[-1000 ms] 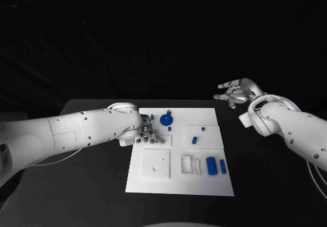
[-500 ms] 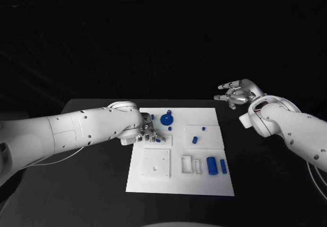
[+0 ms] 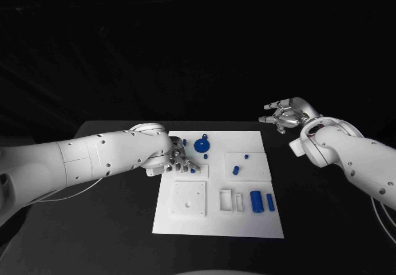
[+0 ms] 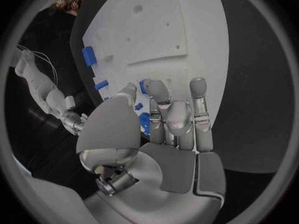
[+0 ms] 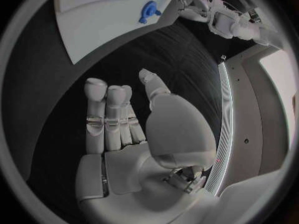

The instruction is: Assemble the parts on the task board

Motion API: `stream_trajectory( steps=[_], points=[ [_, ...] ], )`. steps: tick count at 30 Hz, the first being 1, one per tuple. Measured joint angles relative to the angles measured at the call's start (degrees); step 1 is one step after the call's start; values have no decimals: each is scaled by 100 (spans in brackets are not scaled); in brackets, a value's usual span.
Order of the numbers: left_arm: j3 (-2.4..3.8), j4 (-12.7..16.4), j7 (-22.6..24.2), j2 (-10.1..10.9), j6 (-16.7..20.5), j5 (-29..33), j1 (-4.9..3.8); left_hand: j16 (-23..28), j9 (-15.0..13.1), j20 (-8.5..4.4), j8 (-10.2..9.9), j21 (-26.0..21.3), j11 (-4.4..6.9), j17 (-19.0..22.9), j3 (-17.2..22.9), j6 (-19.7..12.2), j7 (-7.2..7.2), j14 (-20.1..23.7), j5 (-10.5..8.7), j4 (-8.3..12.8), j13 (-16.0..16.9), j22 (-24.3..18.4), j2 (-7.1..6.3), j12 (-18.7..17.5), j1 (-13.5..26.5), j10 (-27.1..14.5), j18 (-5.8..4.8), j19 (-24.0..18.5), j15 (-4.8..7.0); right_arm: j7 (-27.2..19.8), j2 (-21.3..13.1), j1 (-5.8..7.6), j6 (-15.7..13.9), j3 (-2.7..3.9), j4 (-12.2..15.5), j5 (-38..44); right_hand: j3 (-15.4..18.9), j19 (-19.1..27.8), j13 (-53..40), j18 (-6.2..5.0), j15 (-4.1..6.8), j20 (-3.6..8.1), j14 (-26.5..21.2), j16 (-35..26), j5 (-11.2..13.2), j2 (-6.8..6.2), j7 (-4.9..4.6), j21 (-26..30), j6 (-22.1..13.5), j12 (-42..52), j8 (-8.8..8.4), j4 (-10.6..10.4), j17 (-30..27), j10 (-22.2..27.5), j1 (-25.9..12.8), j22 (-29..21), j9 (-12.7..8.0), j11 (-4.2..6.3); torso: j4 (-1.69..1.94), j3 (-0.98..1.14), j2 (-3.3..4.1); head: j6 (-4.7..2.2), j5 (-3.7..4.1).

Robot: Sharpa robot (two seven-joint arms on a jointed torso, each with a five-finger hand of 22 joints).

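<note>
Empty right hand (image 5: pixel 124 134) beside task board (image 5: pixel 93 20)

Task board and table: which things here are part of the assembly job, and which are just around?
Job:
task board
round blue part
small blue part
two blue cylinders
blue part under the left hand's fingers
left hand, over the board
right hand, off the board, holding nothing

Just around:
black table
cable by the left arm
</note>
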State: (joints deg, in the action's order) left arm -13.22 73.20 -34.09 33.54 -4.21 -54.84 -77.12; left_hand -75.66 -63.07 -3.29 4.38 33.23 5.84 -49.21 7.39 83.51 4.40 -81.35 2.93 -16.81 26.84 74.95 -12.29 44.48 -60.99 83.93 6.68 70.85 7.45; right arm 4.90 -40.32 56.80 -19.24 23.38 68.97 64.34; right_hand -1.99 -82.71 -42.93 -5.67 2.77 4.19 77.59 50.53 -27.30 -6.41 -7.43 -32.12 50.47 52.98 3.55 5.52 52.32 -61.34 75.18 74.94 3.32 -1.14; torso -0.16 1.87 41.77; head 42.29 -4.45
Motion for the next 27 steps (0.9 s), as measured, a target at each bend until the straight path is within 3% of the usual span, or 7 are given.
stream_trajectory(
  steps=[4,7,10,13,16,22,27],
  points=[
    [27,-1,4,24,27,54,2,39,104,0,-28,-23,0,45,0,-29,-30,0,0,0,-22,-1,0,-25,0,0,0,0,0,-1,0,-5,0,0,-3,-5,31,0,0,1,0,0,0,0,0,0,0,0,0,0,0,-31,0,0,0,0,0,0,1,-5,1,-21,-1],
    [146,6,19,64,55,141,6,268,381,-82,-60,-104,-43,400,0,-420,-137,168,0,0,-76,-1,34,-164,-35,1,-94,-81,-9,-3,-3,-9,-1,0,-9,-14,38,0,0,0,0,0,0,0,-24,-7,19,23,-21,0,0,-87,0,0,-57,0,0,0,2,-8,1,-57,-15],
    [306,9,44,114,82,236,-3,627,1314,-288,-54,-253,-115,928,62,-731,-275,249,0,30,-120,-13,79,-463,-198,9,-330,-84,-44,-7,-9,-10,-1,0,-21,-26,39,0,0,0,0,0,0,0,-33,-7,19,23,-21,0,0,-87,0,0,-68,0,0,0,2,-9,1,-104,-29],
    [415,-27,84,171,111,357,-97,692,1885,-348,-66,-313,-178,1067,63,-1330,-430,307,0,31,-103,-36,115,-533,-297,6,-405,-62,-61,-14,-13,-11,-3,0,-41,-45,54,0,0,0,0,0,0,0,-34,-7,19,23,-21,0,0,-102,0,0,-68,0,0,0,4,-12,1,-160,-38],
    [480,-186,123,185,122,471,-259,692,2867,-379,2,-421,-217,1138,60,-1557,-552,340,0,108,-4,-63,156,-602,-384,8,-407,-31,-93,-24,-14,-11,-4,0,-75,-64,54,0,0,0,0,0,0,0,-33,-7,19,23,-21,0,0,-102,0,0,-68,-1,0,0,3,-12,-1,-205,-45],
    [522,-782,187,17,115,626,-496,736,4209,-375,-22,-602,-277,1356,128,-1812,-684,416,55,445,162,-48,288,-673,-483,7,-406,-27,-134,-37,-18,-12,-10,0,-110,-86,54,-16,5,0,0,-16,0,0,-65,-7,19,23,-21,0,0,-134,-4,0,-68,-1,0,0,-3,-12,7,-305,-66],
    [530,-1343,266,-276,72,650,-584,736,4648,-340,-22,-772,-291,1461,149,-1812,-684,470,101,481,249,0,333,-751,-437,0,-406,9,-142,-47,-10,-12,-14,0,-111,-103,76,-21,5,1,0,-21,0,0,-67,-7,20,23,-21,0,0,-161,-4,0,-68,-1,0,0,-24,-15,32,-366,-103]
  ],
)
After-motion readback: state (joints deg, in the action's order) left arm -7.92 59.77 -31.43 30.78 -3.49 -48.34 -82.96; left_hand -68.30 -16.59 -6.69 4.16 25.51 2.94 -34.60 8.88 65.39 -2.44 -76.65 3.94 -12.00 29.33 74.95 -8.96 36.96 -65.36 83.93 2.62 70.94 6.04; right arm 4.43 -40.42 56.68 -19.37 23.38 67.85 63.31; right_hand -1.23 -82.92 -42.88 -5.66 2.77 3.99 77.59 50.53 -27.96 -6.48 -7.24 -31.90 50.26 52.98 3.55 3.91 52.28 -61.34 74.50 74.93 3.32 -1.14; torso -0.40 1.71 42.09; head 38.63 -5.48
